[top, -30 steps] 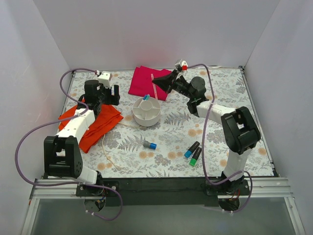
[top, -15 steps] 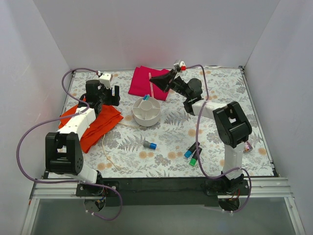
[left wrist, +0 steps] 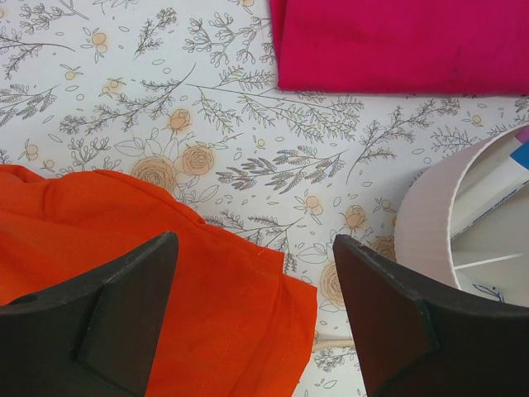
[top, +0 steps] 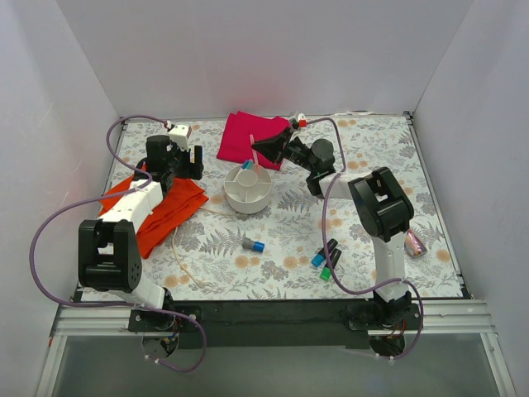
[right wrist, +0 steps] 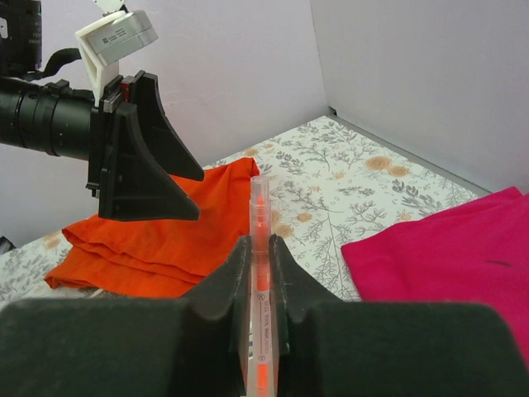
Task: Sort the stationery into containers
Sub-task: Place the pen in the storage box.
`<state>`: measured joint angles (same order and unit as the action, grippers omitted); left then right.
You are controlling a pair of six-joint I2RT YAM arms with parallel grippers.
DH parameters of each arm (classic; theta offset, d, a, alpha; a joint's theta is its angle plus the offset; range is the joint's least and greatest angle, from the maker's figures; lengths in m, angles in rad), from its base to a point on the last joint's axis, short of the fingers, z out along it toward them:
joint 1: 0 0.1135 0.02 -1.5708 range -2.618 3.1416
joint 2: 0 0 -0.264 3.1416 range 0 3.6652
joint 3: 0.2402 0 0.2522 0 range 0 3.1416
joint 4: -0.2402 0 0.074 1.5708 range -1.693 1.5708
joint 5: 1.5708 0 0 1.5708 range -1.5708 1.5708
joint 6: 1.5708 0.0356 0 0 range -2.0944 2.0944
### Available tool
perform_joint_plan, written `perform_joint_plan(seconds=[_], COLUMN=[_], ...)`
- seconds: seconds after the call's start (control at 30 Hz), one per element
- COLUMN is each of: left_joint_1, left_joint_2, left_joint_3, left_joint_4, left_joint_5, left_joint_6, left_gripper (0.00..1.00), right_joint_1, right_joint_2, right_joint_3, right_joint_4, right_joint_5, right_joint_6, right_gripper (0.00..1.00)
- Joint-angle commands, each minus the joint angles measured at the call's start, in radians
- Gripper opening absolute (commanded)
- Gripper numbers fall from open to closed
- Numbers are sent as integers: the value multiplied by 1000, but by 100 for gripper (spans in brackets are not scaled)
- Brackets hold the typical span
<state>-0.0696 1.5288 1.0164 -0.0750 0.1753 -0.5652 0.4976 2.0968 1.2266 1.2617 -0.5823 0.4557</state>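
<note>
Clearly the right tool pinches a pink pen near the white dish; the left tool gapes empty.

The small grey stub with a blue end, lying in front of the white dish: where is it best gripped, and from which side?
Likely at its middle, from straight above. The stub lies flat with nothing touching it, its length running roughly left to right, so the jaws should close across its narrow width, front to back.
</note>
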Motion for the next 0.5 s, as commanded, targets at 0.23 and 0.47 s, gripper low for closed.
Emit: perform_joint_plan(seconds=[0.23, 0.47], left_joint_1=[-6, -6], left_joint_2=[-30, -84], left_joint_3=[40, 97], left_joint_4=[1, -26], left_joint_5=[0, 73], left_joint_6=[25, 121], left_gripper=[76, 77], right_joint_1=[-13, -82], right_joint_2=[-56, -251], right_joint_3=[-38, -134], right_joint_4=[12, -157], right_joint_5=[-11, -30], right_joint_6=[-45, -138], right_gripper=[54, 55])
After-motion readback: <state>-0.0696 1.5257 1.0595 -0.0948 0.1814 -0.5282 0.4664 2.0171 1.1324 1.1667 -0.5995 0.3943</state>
